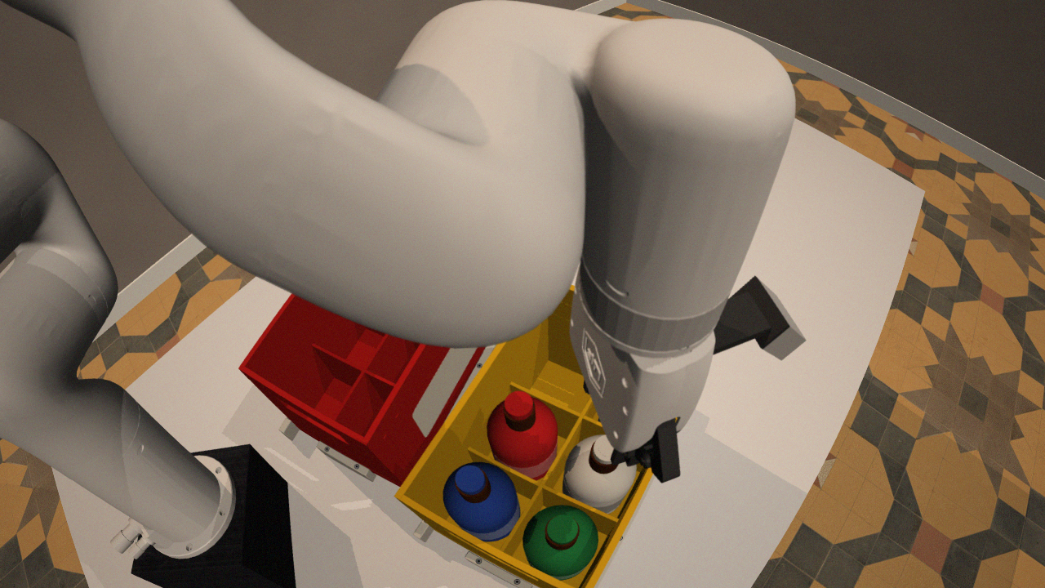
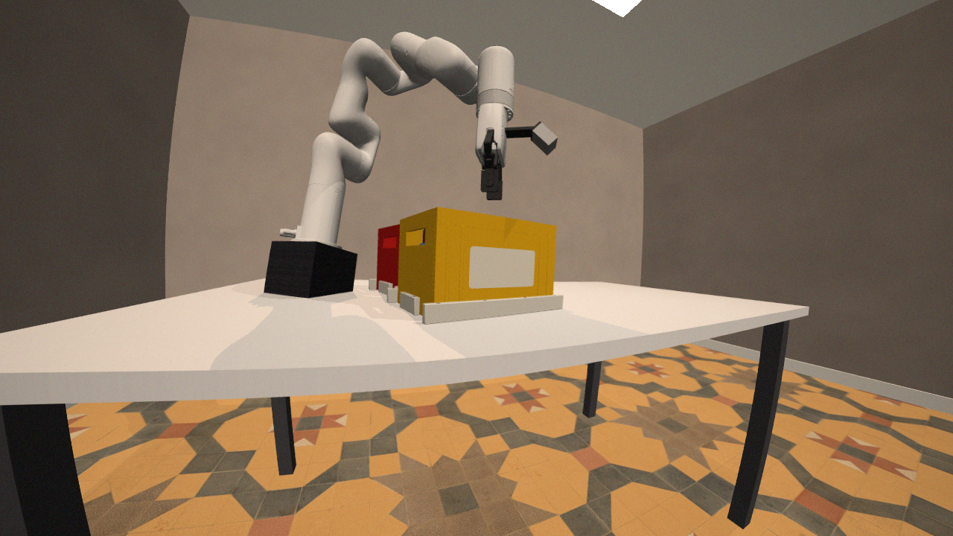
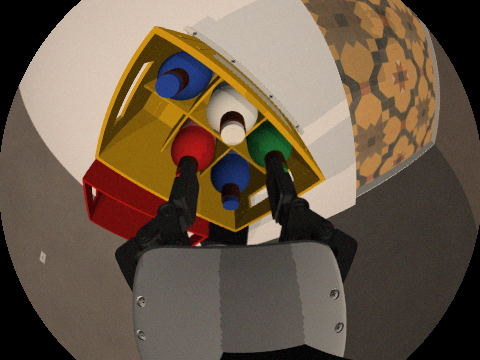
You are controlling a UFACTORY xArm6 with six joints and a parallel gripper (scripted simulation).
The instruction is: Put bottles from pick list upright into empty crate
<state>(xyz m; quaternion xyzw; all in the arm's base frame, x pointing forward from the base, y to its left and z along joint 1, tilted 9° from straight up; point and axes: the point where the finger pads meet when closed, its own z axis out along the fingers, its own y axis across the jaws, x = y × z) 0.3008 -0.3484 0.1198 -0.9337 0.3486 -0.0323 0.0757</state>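
Note:
The yellow crate (image 1: 438,456) (image 2: 439,266) (image 3: 134,147) holds upright bottles: a red one (image 1: 522,431) (image 3: 194,147), a white one (image 1: 595,478) (image 3: 231,115), a green one (image 1: 561,541) (image 3: 268,143) and a blue one (image 1: 480,496) (image 3: 230,176). A second blue bottle (image 3: 179,76) shows only in the wrist view. The empty red crate (image 1: 292,350) (image 2: 387,256) (image 3: 114,200) stands beside it. My gripper (image 1: 642,456) (image 2: 491,190) (image 3: 231,171) is open and empty, pointing down, above the yellow crate's bottles. The pick list is hidden.
The arm covers much of the top view, including the far ends of both crates. The black robot base (image 1: 219,526) (image 2: 310,266) stands near the red crate. Grey cleats (image 2: 493,307) line the crates' feet on the white table (image 1: 803,292) (image 2: 199,346).

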